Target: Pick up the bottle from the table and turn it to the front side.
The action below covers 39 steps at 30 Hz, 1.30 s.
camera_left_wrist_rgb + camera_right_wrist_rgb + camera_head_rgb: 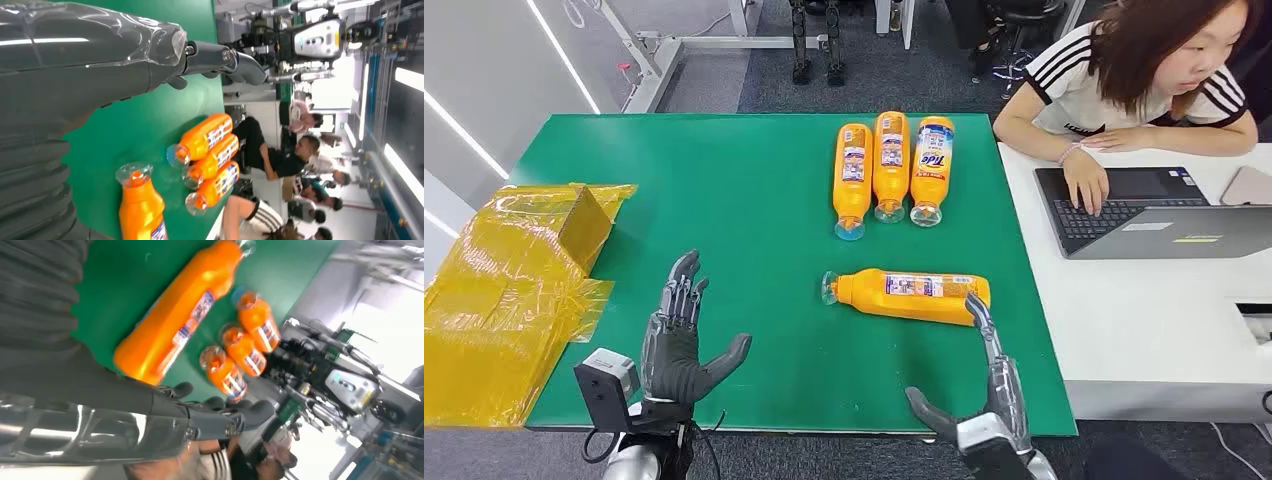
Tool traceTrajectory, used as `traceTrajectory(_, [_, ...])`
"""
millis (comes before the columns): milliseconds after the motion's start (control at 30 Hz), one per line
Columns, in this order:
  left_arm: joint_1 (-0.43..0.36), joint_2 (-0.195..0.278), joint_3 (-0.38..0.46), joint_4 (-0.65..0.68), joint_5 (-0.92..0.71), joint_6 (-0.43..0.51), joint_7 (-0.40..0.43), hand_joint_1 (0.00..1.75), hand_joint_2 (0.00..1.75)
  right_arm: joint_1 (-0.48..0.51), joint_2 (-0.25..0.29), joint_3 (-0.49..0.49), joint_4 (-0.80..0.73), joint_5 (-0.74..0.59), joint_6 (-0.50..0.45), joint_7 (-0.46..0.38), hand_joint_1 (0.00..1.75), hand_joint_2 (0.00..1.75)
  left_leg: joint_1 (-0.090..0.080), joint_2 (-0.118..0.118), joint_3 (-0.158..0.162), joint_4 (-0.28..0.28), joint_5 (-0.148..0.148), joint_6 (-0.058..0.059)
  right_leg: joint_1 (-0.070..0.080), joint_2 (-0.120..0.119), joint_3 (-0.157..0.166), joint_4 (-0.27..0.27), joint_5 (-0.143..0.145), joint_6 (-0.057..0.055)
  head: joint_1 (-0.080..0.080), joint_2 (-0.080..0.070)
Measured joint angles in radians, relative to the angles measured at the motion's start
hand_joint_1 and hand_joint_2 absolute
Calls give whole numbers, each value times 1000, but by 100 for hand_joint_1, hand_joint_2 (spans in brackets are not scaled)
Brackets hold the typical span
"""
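At the far left, crumpled yellow plastic wrap (499,290) lies over the edge of the green table (724,190). The left hand (679,335) hovers above the near part of the table, its fingers spread wide and holding nothing. In the middle, the orange bottle (909,295) lies on its side, its cap pointing left. Three more bottles (891,170) lie side by side at the far edge. The right hand (984,400) has its fingers stretched out, holding nothing, well above the table. On the right, a person (1139,80) works at a laptop (1124,205) on a white desk (1144,330).

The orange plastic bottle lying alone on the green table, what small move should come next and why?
Probably lower the right hand toward the orange plastic bottle: it is still well above the table, fingers apart, holding nothing, and the bottle lies flat on the green table.
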Motion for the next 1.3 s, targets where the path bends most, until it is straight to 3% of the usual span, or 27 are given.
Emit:
traceTrajectory(233, [-1,-7,-8,0,-8,-13,0,0,175,-113,-4,-50,51,181,74,95,0,175,0,1,0,0,0,0,0,1,1,0,0,0,0,0])
traceTrajectory(533, [-50,-2,-33,40,23,-53,-2,0,175,-417,-99,-32,344,97,296,213,0,175,0,2,1,1,2,0,0,1,1,0,2,0,0,0])
traceTrajectory(767, [-99,3,-51,84,39,-76,10,0,175,-645,-174,76,602,33,504,249,0,175,0,2,1,1,2,0,0,2,0,1,2,0,0,0])
traceTrajectory(900, [-113,6,-54,96,52,-84,14,0,175,-759,-203,153,716,10,559,242,0,175,0,1,1,1,2,0,0,1,1,1,2,0,0,0])
traceTrajectory(1300, [-128,21,-59,115,129,-139,45,0,175,-887,-239,301,859,-32,685,243,0,175,0,1,1,1,2,0,0,1,0,0,2,0,0,0])
